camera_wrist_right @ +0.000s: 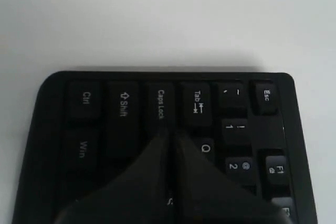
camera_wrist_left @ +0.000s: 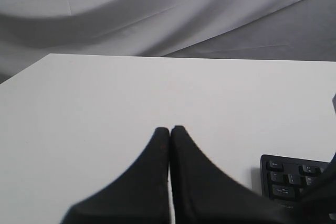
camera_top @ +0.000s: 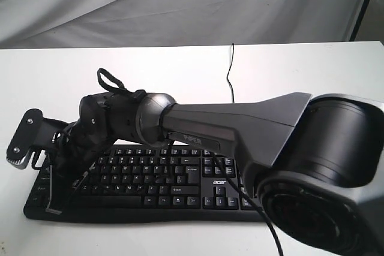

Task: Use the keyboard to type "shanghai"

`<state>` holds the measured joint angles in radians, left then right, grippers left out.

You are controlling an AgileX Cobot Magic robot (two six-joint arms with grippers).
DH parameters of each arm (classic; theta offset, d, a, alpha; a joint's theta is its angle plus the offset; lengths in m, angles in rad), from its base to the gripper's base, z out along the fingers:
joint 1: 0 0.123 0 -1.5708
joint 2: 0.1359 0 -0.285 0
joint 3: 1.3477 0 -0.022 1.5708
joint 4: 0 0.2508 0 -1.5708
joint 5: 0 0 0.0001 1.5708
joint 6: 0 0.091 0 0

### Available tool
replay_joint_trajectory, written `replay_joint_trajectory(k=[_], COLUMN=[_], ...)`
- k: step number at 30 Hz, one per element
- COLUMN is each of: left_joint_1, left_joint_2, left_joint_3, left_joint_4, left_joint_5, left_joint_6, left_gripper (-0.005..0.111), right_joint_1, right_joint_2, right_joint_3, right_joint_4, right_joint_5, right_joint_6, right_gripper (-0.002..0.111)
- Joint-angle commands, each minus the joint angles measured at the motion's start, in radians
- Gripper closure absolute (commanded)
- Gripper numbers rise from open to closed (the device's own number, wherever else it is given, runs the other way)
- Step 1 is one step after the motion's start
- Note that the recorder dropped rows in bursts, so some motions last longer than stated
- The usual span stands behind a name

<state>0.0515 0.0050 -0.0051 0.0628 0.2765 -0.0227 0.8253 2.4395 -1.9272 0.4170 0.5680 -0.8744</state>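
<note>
The black keyboard (camera_top: 180, 179) lies on the white table, near its front edge. My right arm (camera_top: 240, 125) reaches across it from the right to its left end. In the right wrist view my right gripper (camera_wrist_right: 170, 131) is shut and empty. Its tips hang over the keyboard (camera_wrist_right: 124, 104), by the edge of Caps Lock, with Q beside them and an S legend showing under the fingers. Whether they touch a key, I cannot tell. My left gripper (camera_wrist_left: 170, 128) is shut and empty over bare table. The Esc corner of the keyboard (camera_wrist_left: 294, 178) lies beside it.
The thin black keyboard cable (camera_top: 231, 76) runs over the white table (camera_top: 312, 70) toward its far edge. A grey cloth backdrop (camera_top: 180, 4) hangs behind it. A dark stand leg (camera_top: 363, 4) stands at the far right.
</note>
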Motion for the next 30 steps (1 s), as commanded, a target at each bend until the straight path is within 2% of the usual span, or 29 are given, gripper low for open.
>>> replay_joint_trajectory(k=[1, 18, 30], left_joint_1=[0.002, 0.002, 0.002], left_joint_2=[-0.005, -0.005, -0.005], left_joint_3=[0.005, 0.005, 0.005], left_joint_4=[-0.001, -0.001, -0.001], left_joint_5=[-0.011, -0.011, -0.011], left_joint_6=[-0.002, -0.002, -0.002], left_gripper=[0.106, 0.106, 0.106], right_joint_1=[-0.007, -0.009, -0.009], right_joint_2=[-0.004, 0.019, -0.072], right_joint_3=[-0.006, -0.006, -0.006], right_joint_4=[0.001, 0.012, -0.013], right_joint_5=[0.000, 0.020, 0.042], right_joint_6=[-0.001, -0.003, -0.012], right_gripper=[0.108, 0.108, 0.108])
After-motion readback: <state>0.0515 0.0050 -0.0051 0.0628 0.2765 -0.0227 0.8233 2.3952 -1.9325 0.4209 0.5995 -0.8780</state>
